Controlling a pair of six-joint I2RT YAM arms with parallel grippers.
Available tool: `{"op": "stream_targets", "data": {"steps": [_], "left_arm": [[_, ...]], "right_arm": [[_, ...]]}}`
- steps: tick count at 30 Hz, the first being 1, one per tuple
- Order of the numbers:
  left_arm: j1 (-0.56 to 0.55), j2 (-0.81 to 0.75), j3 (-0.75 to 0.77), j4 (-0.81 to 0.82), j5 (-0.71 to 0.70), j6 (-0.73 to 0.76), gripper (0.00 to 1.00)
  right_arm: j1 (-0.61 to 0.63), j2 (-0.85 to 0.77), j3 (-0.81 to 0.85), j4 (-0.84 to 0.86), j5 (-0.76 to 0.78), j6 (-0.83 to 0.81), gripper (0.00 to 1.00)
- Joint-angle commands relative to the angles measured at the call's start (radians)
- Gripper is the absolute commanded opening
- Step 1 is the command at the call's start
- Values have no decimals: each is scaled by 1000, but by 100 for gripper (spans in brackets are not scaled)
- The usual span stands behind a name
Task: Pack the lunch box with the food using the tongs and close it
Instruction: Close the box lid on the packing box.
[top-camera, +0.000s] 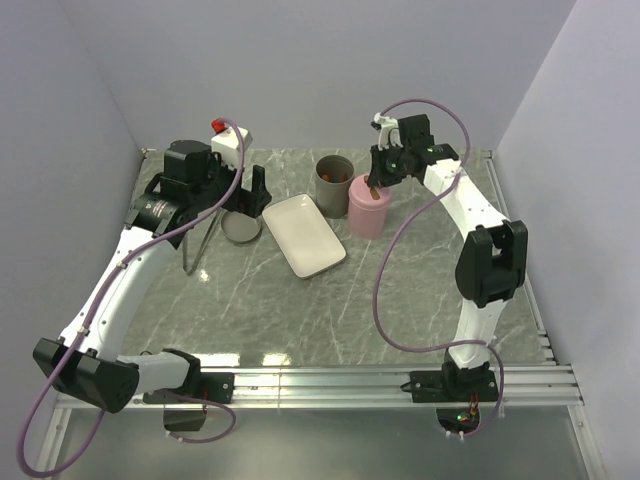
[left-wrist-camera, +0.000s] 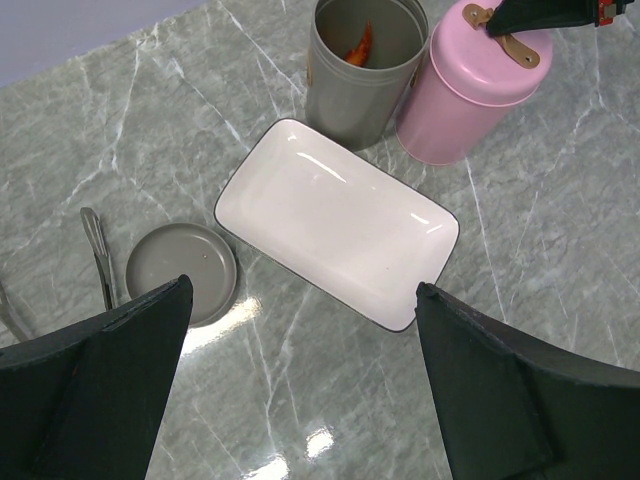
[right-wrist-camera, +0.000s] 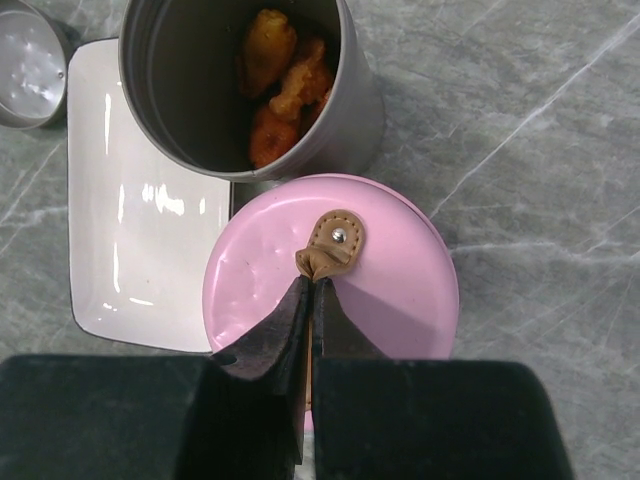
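The lunch box (top-camera: 333, 183) is an open dark grey canister; orange-brown food (right-wrist-camera: 282, 85) lies inside it (left-wrist-camera: 362, 72). Its round grey lid (left-wrist-camera: 182, 272) lies flat on the table left of the white tray (left-wrist-camera: 335, 222). Slim metal tongs (left-wrist-camera: 98, 256) rest on the table beside the lid (top-camera: 241, 227). My left gripper (left-wrist-camera: 300, 390) hangs open above the table near the tray and lid, holding nothing. My right gripper (right-wrist-camera: 312, 285) is shut on the brown strap (right-wrist-camera: 330, 246) atop a pink canister (right-wrist-camera: 330, 290), which stands right next to the lunch box.
The pink canister (top-camera: 368, 212) touches or nearly touches the grey one. The white tray (top-camera: 303, 236) lies bare between the lid and the two canisters. Walls close in the table on the left, back and right.
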Motion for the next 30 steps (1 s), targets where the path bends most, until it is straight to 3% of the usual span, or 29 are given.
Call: {"op": "stream_targets", "data": {"steps": [1, 13, 21, 22, 25, 30], "left_arm": [[4, 4, 34, 6, -1, 8, 99], [13, 57, 69, -16, 29, 25, 99], [13, 73, 64, -11, 42, 25, 99], [14, 70, 66, -11, 40, 26, 99], [15, 70, 66, -14, 43, 26, 99], [15, 61, 51, -6, 45, 26, 99]], "right_arm": [[8, 44, 35, -130, 39, -47, 0], [16, 104, 136, -222, 72, -74, 1], [24, 111, 188, -263, 85, -84, 17], [22, 112, 190, -268, 88, -84, 24], [24, 115, 205, -288, 88, -92, 32], [24, 84, 202, -280, 66, -86, 38]]}}
